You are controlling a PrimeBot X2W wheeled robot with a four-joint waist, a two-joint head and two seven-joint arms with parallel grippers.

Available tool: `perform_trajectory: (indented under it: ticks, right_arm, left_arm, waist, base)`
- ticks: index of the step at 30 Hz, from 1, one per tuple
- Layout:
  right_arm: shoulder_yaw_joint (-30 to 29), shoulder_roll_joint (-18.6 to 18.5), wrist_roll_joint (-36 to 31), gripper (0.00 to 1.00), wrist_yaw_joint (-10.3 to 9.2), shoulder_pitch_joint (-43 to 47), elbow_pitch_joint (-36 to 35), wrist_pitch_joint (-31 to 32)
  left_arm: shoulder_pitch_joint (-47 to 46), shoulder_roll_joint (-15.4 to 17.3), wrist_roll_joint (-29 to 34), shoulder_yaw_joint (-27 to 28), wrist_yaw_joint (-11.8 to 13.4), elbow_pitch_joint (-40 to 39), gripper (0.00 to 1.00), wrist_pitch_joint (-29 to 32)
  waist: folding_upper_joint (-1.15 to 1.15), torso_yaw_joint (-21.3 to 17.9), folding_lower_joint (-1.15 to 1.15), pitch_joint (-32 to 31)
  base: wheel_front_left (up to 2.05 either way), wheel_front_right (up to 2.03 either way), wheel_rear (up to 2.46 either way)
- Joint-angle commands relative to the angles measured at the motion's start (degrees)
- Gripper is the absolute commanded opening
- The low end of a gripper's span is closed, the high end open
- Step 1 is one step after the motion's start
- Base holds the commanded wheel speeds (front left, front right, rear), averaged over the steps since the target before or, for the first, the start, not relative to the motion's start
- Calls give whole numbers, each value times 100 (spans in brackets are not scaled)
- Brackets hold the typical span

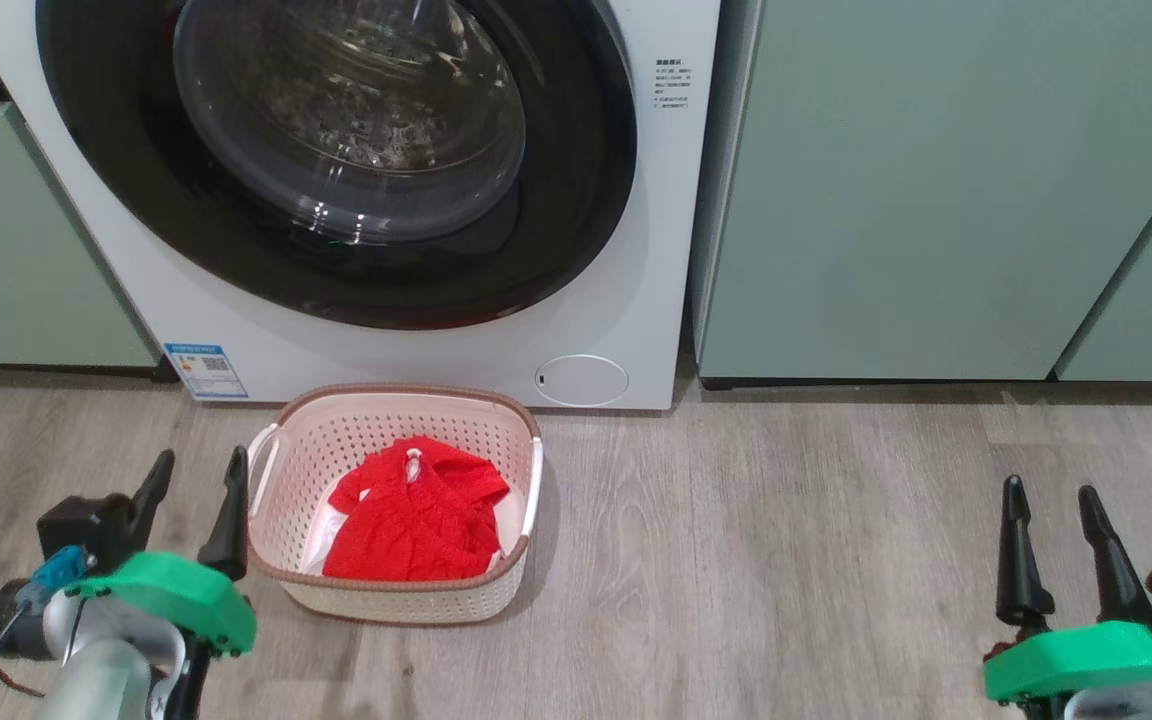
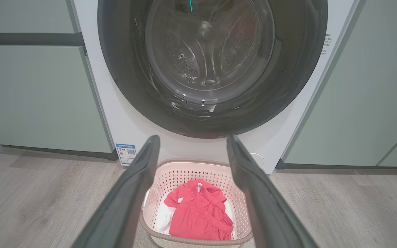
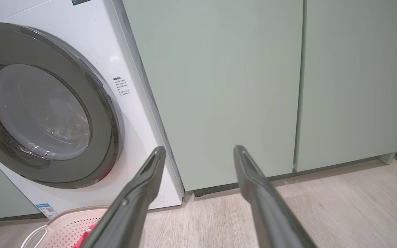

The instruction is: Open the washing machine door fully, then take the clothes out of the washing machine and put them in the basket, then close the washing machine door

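The task looks finished: clothes (image 1: 416,515) in the basket (image 1: 406,600), washing machine door (image 1: 336,130) shut; left pincer (image 1: 201,460) and right pincer (image 1: 1049,487) wide, empty.

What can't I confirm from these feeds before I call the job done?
- Head view: top of the washing machine door is cut off by the frame edge.
- Left wrist view: depths of the drum are blurred by reflections on the door.
- Head view: the printed text is too small to read.
- Right wrist view: the basket is cut by the bottom edge.
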Motion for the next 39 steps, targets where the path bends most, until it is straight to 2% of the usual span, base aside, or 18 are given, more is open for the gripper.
perform_trajectory:
  ticks: [1,13,14,19,39]
  right_arm:
    - [144,-28,43,100,-5,-161,-160,-31]
    - [256,-28,93,100,-5,-220,-113,-31]
    - [107,1,77,0,0,-10,43,0]
    - [120,39,130,0,0,93,448,24]
    - [68,28,1337,0,-1,-22,348,360]
  left_arm:
    - [-342,182,-4,185,5,-128,100,-38]
    - [-368,265,-304,-38,5,-61,100,-38]
    - [-2,60,-311,-248,0,80,0,1]
    - [330,-152,-354,-280,0,358,0,26]
    - [374,-311,-1446,-88,1,-18,0,362]
  waist:
    - [0,3,0,3]
    - [0,31,0,44]
    - [0,31,0,45]
    - [0,33,0,51]
    - [0,46,0,104]
  base:
    - [0,0,0]
    - [0,0,0]
    - [0,0,0]
    - [0,0,0]
    - [0,0,0]
